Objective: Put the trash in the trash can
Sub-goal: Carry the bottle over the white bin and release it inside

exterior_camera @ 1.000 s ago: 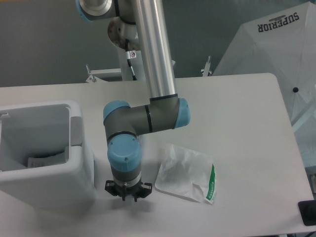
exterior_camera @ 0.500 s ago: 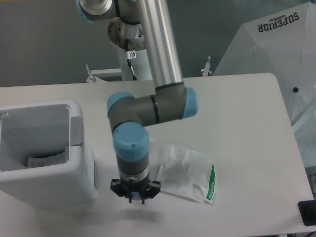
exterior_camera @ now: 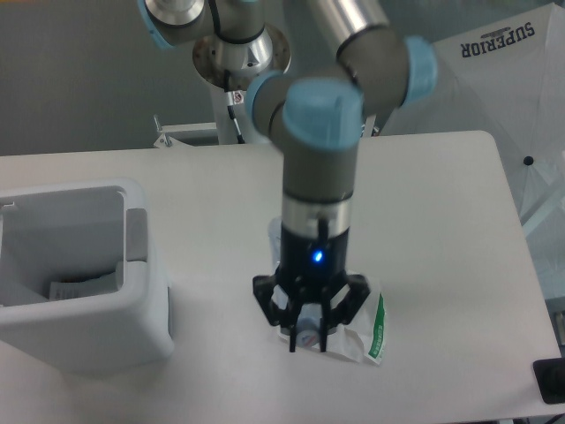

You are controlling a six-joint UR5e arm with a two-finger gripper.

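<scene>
You had the gripper (exterior_camera: 309, 334) mostly closed, holding a small item, right above the wrapper (exterior_camera: 371, 331) lying flat on the table (exterior_camera: 441, 221), well apart from the trash can (exterior_camera: 141, 327). Thin film like that looked easy to miss or just shove around.

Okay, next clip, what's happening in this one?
A single robot arm is clearing trash off a table. Its gripper is mostly closed, fingers pointing down, right over a crinkled white wrapper with a green edge strip lying flat on the table. A small item is gripped. The white trash can sits apart at the left with something already lying in it.
</scene>
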